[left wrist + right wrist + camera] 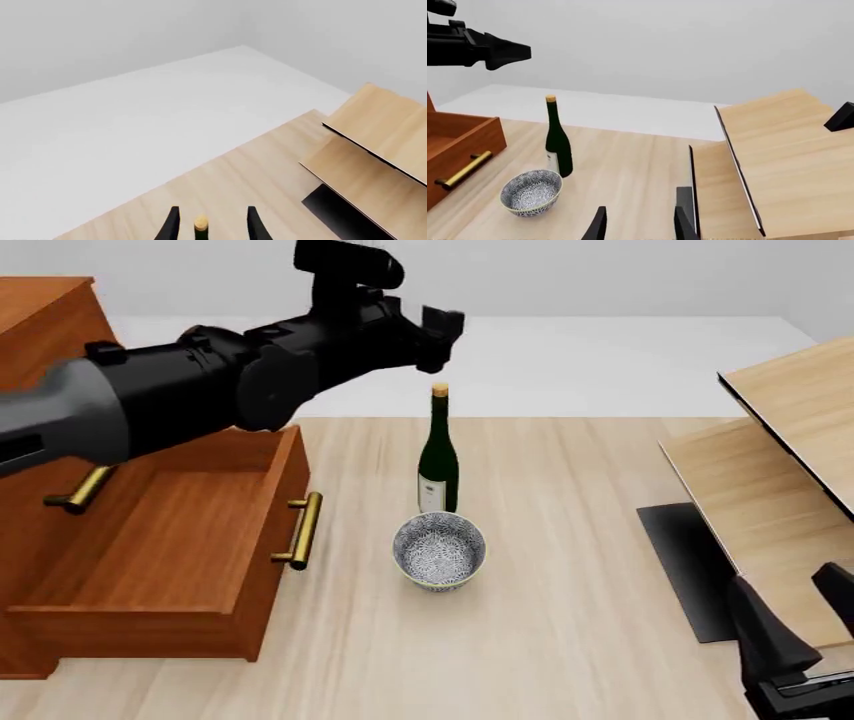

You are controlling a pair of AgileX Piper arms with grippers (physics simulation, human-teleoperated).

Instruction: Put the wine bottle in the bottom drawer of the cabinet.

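Observation:
The wine bottle [438,460] stands upright on the table just behind a patterned bowl, its tan cap [201,223] showing between my left gripper's fingers in the left wrist view. My left gripper [441,340] hovers open above and slightly behind the cap, touching nothing. The cabinet [47,330] stands at the left with its bottom drawer [147,540] pulled out, brass handle [302,530] facing the bottle. My right gripper [794,615] is open and empty at the near right, far from the bottle [558,145].
A blue-and-white patterned bowl [439,550] sits directly in front of the bottle. Pale wooden furniture with a black panel [787,480] fills the right side. The white floor lies beyond the table's far edge.

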